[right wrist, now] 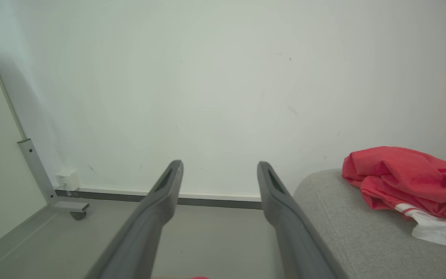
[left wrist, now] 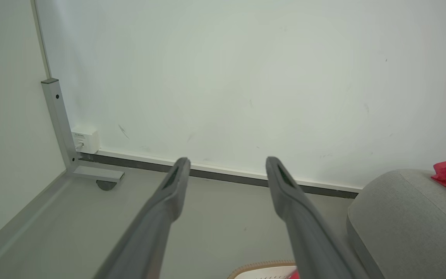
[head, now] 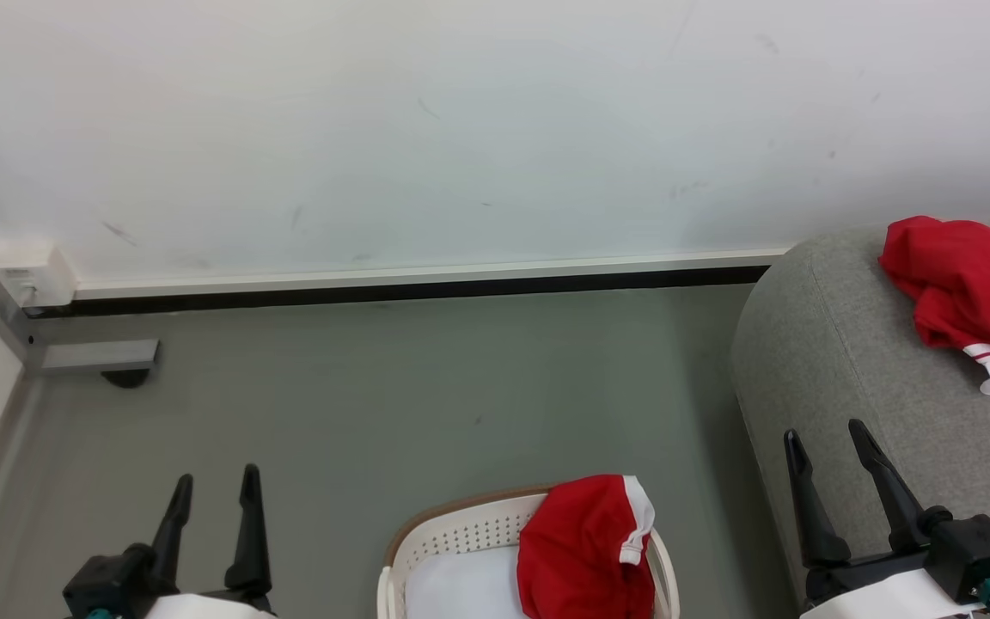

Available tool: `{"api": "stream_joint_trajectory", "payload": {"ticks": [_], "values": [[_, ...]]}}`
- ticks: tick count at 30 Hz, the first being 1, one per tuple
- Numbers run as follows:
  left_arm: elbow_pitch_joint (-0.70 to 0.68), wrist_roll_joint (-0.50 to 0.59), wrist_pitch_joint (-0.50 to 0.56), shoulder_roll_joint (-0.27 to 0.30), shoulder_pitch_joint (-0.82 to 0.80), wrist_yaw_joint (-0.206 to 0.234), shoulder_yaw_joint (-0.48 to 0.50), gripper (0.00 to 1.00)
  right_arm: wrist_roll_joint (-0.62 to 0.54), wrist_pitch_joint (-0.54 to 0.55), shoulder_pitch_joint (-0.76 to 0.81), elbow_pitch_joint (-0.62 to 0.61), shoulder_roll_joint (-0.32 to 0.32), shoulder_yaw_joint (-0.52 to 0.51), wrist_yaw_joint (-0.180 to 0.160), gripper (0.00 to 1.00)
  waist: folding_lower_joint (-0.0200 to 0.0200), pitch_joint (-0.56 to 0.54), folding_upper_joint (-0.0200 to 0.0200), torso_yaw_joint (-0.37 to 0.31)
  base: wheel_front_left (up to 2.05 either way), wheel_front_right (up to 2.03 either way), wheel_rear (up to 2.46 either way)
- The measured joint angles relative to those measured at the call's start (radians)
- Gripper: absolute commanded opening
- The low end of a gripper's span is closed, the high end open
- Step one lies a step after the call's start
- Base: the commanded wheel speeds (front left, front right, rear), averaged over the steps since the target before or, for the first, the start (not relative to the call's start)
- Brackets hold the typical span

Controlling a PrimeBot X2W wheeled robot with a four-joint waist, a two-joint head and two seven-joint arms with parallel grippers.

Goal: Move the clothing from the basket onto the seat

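A red garment with white trim (head: 585,550) hangs over the right rim of the cream basket (head: 452,537) at the bottom centre of the head view. A second red garment (head: 968,288) (right wrist: 405,178) lies crumpled on the grey seat (head: 847,378) (right wrist: 347,228) at the right. My left gripper (head: 213,484) (left wrist: 225,164) is open and empty over the floor, left of the basket. My right gripper (head: 826,437) (right wrist: 219,168) is open and empty over the seat's front left corner. A pale pad (head: 461,589) lies inside the basket.
A white wall with a dark baseboard (head: 409,292) runs across the back. A metal post with a foot plate (head: 91,354) and a small white box (head: 27,275) stand in the left corner. Grey floor (head: 426,404) lies between wall and basket.
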Motion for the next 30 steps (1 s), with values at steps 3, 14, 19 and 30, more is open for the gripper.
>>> {"api": "stream_joint_trajectory", "payload": {"ticks": [3, 14, 19, 30], "values": [[0.003, 0.003, 0.000, -0.002, -0.002, -0.004, 0.005, 1.00, 0.000, 0.000, -0.001, 0.000, 0.000, 0.003, 0.000, 1.00, 0.0000, 0.003, 0.0000, -0.003, 0.00, 0.00, 0.00], [0.006, 0.018, 0.000, -0.004, -0.065, -0.026, -0.042, 1.00, 0.007, 0.000, -0.078, -0.007, -0.014, 0.023, 0.000, 1.00, 0.0000, 0.062, 0.0000, -0.020, 0.00, 0.00, 0.00], [0.017, 0.024, 0.000, -0.005, -0.138, -0.035, -0.091, 1.00, 0.008, 0.000, -0.140, -0.032, -0.030, 0.024, 0.000, 1.00, 0.0001, 0.133, 0.0000, -0.032, 0.00, 0.00, 0.00], [0.141, 0.069, 0.000, 0.014, -0.325, -0.054, -0.221, 1.00, 0.005, 0.000, -0.274, -0.112, -0.018, -0.037, 0.000, 1.00, 0.0003, 0.332, 0.0000, -0.079, 0.00, 0.00, 0.00]]}}
